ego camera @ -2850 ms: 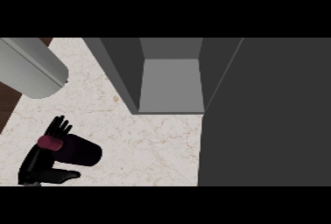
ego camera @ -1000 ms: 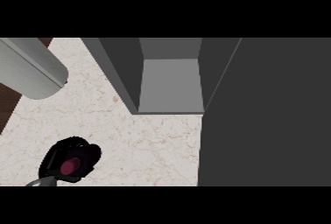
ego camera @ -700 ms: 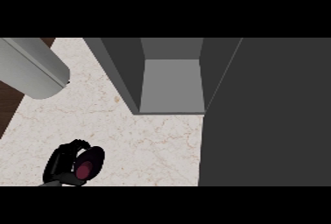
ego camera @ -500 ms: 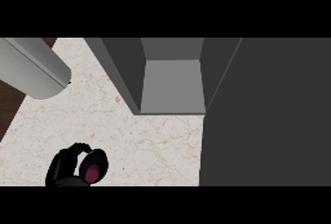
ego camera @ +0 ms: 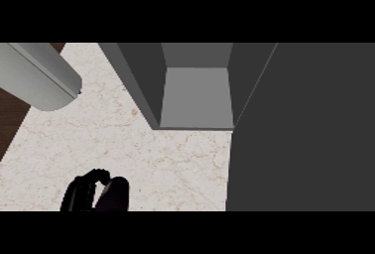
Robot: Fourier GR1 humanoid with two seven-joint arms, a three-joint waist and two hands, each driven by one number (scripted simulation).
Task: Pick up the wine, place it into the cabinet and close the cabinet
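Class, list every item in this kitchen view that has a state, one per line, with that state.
Cabinet: open, its compartment holding nothing.
Cabinet door: swung open.
Wine bottle: held at the lower edge of the view.
Left robot hand: curled round the wine bottle.

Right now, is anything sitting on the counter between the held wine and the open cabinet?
Nothing visible does. The left hand has its fingers curled round the wine at the lower left. Bare counter lies between it and the cabinet, whose opening faces the counter with the door swung aside at the right.
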